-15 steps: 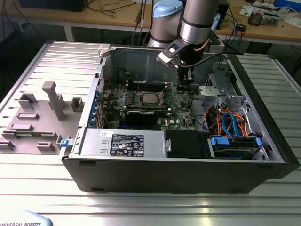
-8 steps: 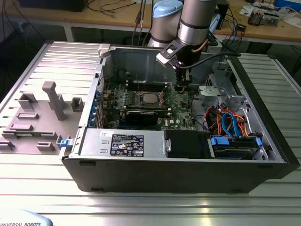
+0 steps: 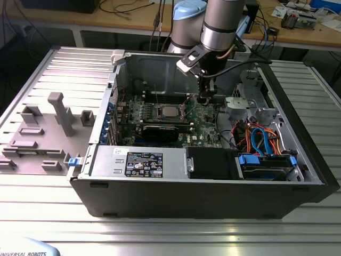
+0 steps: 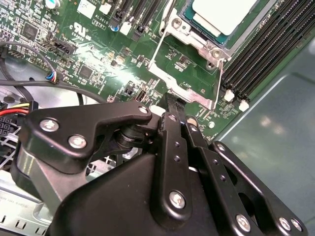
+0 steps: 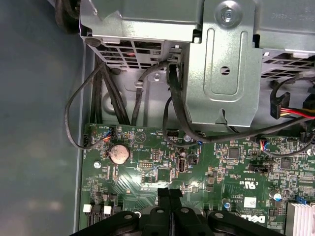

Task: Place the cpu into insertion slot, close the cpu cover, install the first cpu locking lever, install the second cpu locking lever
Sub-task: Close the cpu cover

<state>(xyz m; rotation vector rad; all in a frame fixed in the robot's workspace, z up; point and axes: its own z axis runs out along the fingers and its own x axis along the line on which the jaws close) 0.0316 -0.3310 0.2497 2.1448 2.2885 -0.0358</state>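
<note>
Exterior view: the cpu [image 3: 169, 111] is seen already seated on the green motherboard [image 3: 205, 127], and the hand [image 3: 204, 99] is parked just beside it, toward the exterior view's right. In the second wrist view the fingers [image 4: 170, 114] are pressed together with nothing pinched. Their tips are above the board by a corner of the insertion slot [image 4: 189, 87], close to a thin wire lever [image 4: 153, 49].

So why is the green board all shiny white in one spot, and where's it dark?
In the second wrist view, light bounces off the green motherboard as white glare, while the black end effector looks dark. In the first wrist view, the grey case panel sits in dim shade.
</note>
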